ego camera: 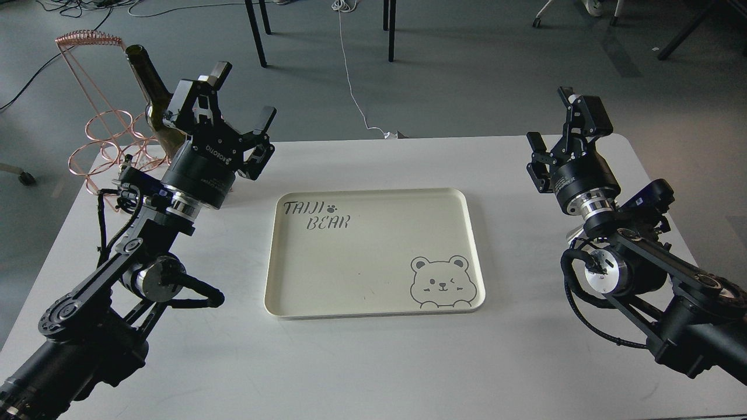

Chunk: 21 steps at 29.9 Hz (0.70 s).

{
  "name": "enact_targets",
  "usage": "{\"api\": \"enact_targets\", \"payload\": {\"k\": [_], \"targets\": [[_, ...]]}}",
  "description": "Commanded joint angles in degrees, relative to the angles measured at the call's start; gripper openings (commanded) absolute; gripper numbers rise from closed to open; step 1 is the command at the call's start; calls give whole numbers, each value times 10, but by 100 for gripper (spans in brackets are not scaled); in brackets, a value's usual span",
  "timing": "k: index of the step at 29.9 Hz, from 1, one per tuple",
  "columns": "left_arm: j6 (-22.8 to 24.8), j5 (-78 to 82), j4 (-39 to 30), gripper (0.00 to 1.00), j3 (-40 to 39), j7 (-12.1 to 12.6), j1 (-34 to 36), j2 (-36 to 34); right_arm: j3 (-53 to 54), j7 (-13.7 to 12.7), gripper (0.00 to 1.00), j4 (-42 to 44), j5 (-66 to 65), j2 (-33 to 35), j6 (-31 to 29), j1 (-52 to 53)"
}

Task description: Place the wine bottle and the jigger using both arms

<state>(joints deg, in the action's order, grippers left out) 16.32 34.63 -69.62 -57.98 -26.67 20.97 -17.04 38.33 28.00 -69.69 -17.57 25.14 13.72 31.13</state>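
Right now the wine bottle [153,96] stands at the far-left corner of the white table [373,361], just behind the left gripper [239,111], which partly covers its lower body; only the neck, open mouth and shoulder show. Left gripper fingers are spread wide, released, holding nothing, raised above the table and tilted away from the bottle; can't tell if any finger touches the glass. Copper wire rack [99,125] sits beside the bottle on its left, at the table edge. Right gripper [563,137] is up over the right side of the table, fingers apart, empty, well apart from the bottle. Jigger isn't visible in this view. Table is rounded-corner, plain white, with a cream tray [373,309] lying between the two arms. Tray is printed "TAIJI BEAR" with a paw mark top-left and a bear face bottom-right; nothing in it. Grey floor [467,76] behind, with black chair or table legs, a white cable [350,76] trailing to the table's far edge, black cables upper left.
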Motion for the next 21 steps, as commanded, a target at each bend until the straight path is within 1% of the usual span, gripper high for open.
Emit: {"api": "enact_targets", "payload": {"k": [1, 5, 10, 16, 18, 19, 21], "targets": [[12, -13, 37, 98, 1, 2, -8, 9, -1, 0, 98, 0, 0, 0, -2, -8], [29, -62, 52, 98, 6, 3, -9, 13, -1, 0, 98, -2, 0, 0, -9, -19], [29, -60, 52, 98, 8, 4, -23, 28, -1, 0, 98, -4, 1, 0, -28, -27], [28, -55, 54, 98, 9, 7, -29, 44, -4, 0, 98, -7, 1, 0, -35, -28], [30, -54, 62, 98, 14, 17, -29, 46, -12, 0, 98, -10, 1, 0, -48, -29], [31, -54, 69, 98, 18, 28, -29, 46, -16, 0, 98, -10, 1, 0, -55, -29], [31, -54, 82, 98, 20, 58, -28, 46, -20, 0, 98, -10, 1, 0, -59, -35]]}}
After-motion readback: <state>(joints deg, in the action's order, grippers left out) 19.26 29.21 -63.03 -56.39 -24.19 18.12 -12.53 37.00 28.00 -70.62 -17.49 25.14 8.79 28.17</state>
